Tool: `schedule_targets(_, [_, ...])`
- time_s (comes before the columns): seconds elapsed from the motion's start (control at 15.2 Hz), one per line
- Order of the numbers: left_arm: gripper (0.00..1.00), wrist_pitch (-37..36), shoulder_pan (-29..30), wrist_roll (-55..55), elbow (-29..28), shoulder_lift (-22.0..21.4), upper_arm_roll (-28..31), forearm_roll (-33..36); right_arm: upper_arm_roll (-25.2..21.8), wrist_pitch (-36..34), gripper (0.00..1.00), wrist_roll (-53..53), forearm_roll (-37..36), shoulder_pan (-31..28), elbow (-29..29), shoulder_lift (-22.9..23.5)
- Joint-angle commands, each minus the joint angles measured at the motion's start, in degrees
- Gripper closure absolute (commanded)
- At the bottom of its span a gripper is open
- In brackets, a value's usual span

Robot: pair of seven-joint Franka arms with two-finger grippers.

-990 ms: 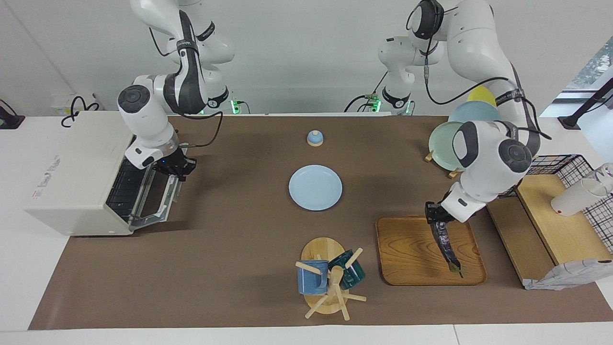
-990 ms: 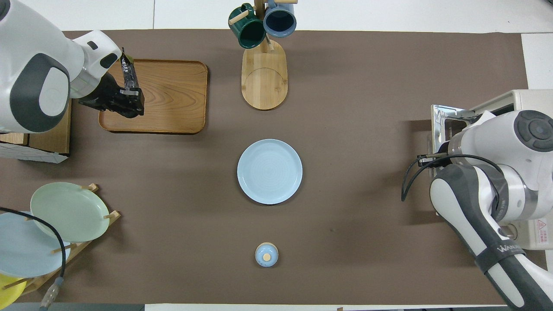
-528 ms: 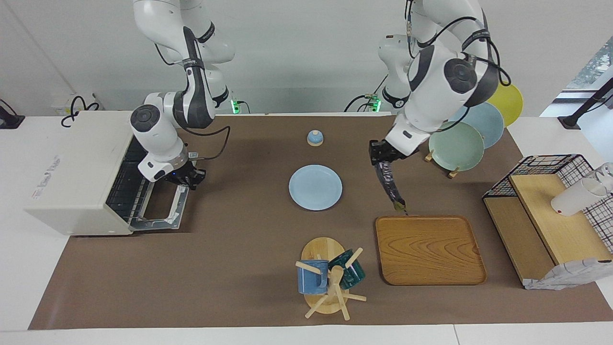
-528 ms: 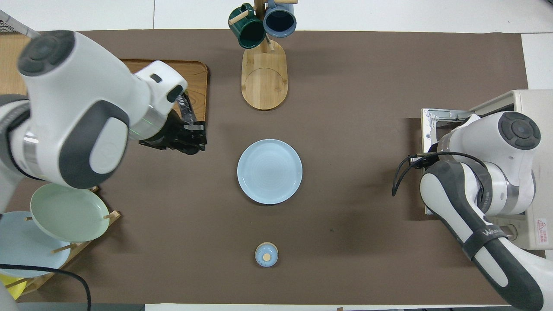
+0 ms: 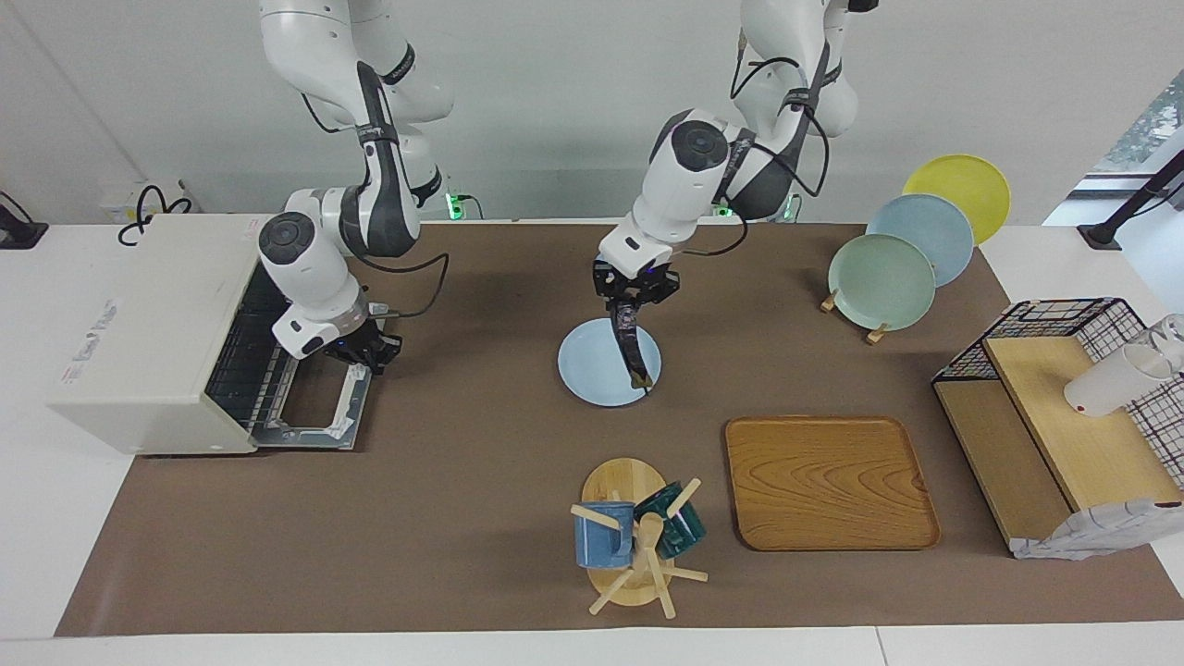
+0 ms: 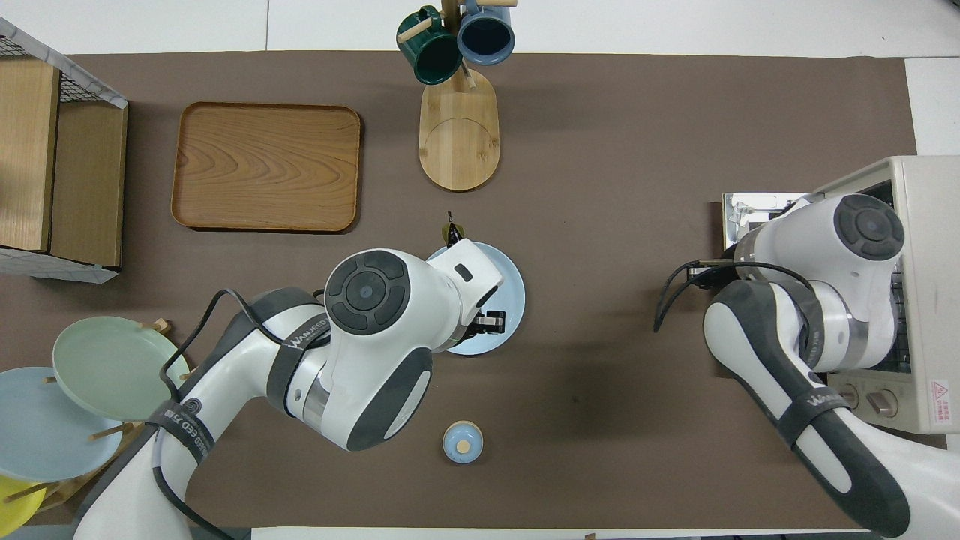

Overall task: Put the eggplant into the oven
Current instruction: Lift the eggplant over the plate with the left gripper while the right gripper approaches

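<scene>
- The eggplant (image 5: 630,350) is near the middle of the facing view, gripped at one end by the left gripper (image 5: 635,294) and held out roughly level over the pale blue plate (image 5: 583,370).
- The left jaws are closed narrowly around the eggplant's end.
- Sticking out nearly level from an end grip, it reads as light and fairly stiff. Held this far from its middle, it could swing or slip if its skin is smooth.
- A hold nearer the middle would likely steady it for sliding in flat.
- The oven (image 5: 157,333) sits at middle left of the facing view, its door (image 5: 319,407) folded down.
- The right gripper (image 5: 363,350) is over the door's nearer edge; I cannot tell its jaws.
</scene>
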Motion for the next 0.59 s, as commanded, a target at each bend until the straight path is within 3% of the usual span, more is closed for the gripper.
schedule_targets(0.0, [1.00,4.24,-0.55,0.84,-1.77,1.18,1.19,-1.07,-0.53,-0.10,1.00,7.24,1.16,5.09,1.61,0.50])
schedule_targets(0.33, [1.00,6.97,-1.52,1.02,-1.77,4.17,1.27,-1.07,-0.53,-0.28,0.99,7.69,1.16,5.28,2.14,0.59])
schedule_targets(0.4, [0.90,6.88,-1.52,1.72,-1.86,4.18,1.28,-0.98,-0.44,-0.28,0.88,7.69,1.16,5.28,2.14,0.59])
schedule_targets(0.46, [0.01,6.36,-1.52,2.33,-1.77,4.18,1.36,-0.98,-0.44,-0.28,0.84,7.69,1.16,5.28,2.23,0.59])
schedule_targets(0.53, [0.00,6.18,-1.43,2.60,-1.60,4.00,1.36,-0.98,-0.44,-0.45,0.79,7.69,1.16,5.36,2.41,0.59])
